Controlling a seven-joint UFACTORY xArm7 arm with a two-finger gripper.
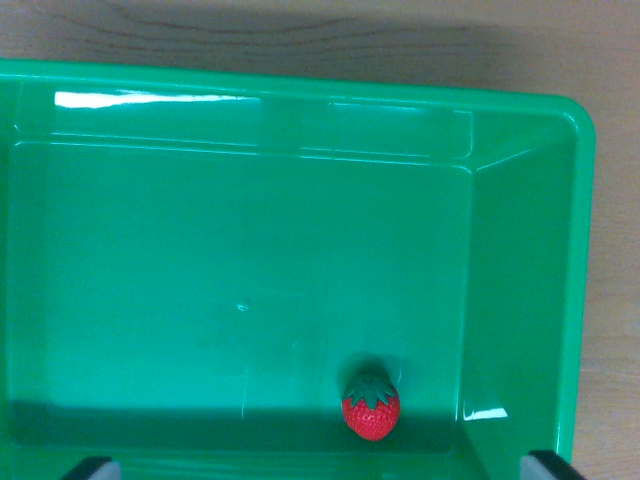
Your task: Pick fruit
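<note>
Wrist view: strawberry [371, 405] sits low in frame, right of centre, on the green tray [240, 250] floor near its right wall. Tray rests on the wooden desk [300, 30]. Only jaw tips show at the bottom corners, standing well apart. Watch your descent: that sloped wall may catch one jaw, and the fruit could roll.

A glossy green plastic tray [520, 250] filled nearly the whole wrist view, sitting on a pale wooden table [300, 35] that showed along the top and down the view's right edge. A small red strawberry with a dark green leafy cap [371, 404] lay on the tray floor, low and right of centre, near the tray's right wall but apart from it. Two dark fingertips of the gripper [325, 468] poked in at the bottom corners, standing wide apart with nothing between them.
</note>
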